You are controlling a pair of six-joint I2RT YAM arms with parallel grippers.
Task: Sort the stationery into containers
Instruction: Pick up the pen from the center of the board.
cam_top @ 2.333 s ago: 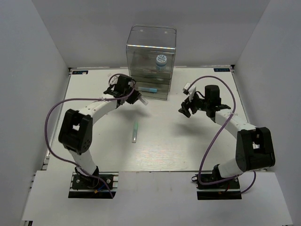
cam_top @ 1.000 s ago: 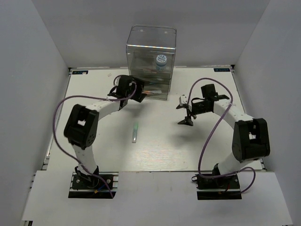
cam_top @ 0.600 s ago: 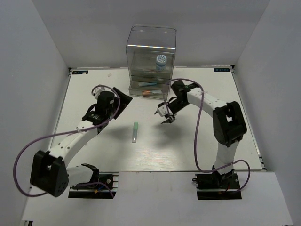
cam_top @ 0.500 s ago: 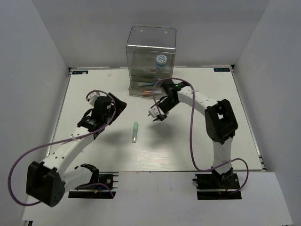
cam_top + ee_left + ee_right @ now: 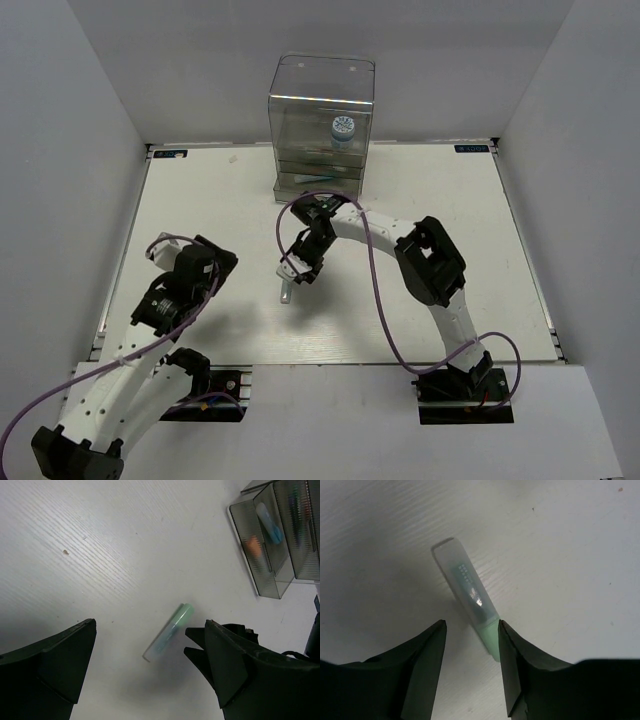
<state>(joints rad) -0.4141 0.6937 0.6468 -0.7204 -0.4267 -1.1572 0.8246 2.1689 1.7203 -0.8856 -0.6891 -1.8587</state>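
Observation:
A mint-green marker (image 5: 287,291) (image 5: 470,595) lies flat on the white table. My right gripper (image 5: 298,270) (image 5: 471,625) hangs low over it and is open. The marker's green end sits between the jaws, against the right finger (image 5: 515,655), with a gap on the left side. My left gripper (image 5: 212,258) (image 5: 150,625) is open wide and empty, back at the near left and facing the marker (image 5: 169,632). The containers are a clear drawer cabinet (image 5: 322,105). It holds a blue-white roll (image 5: 343,130). Its pulled-out drawers (image 5: 260,550) hold an orange-capped marker (image 5: 254,547) and a light-blue marker (image 5: 269,522).
White walls close in the table on the left, back and right. The right arm arches from its base (image 5: 465,390) across the middle of the table to the marker. A purple cable (image 5: 375,290) loops along it.
My left arm has drawn back from the cabinet to the near left. My right arm has swung left and come down over the mint-green marker, with its jaws narrowed around it.

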